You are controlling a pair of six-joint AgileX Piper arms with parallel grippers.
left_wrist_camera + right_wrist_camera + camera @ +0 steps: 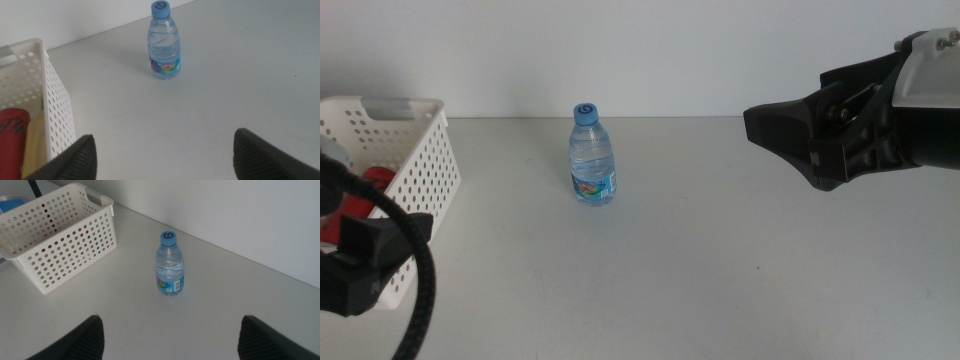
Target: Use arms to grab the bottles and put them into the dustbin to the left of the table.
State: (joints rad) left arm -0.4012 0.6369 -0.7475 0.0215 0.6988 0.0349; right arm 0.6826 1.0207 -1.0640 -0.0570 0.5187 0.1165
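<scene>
A plain light grey table fills the scene, ending at a white wall along its far edge. One clear blue water bottle with a blue cap stands upright on the table, left of centre and toward the far edge. Bare tabletop surrounds it on every side; nothing touches it.

At the left edge sits the white perforated dustbin, well apart from the bottle, with open table between them. Its near right corner reaches toward the near edge. Inside, the left wrist view shows a red can and a yellow bottle lying side by side against the perforated wall.

The left gripper is raised at the near left corner, beside the dustbin's right wall. Its jaws are spread wide with nothing between them, pointed across open table toward the bottle. In the middle view its arm and a black cable overlap the front of the dustbin.

The right gripper comes in from the right side, raised above the table and aimed left toward the bottle, well apart from it. Its jaws are also spread wide and hold nothing. The table beneath and in front of it is bare.
</scene>
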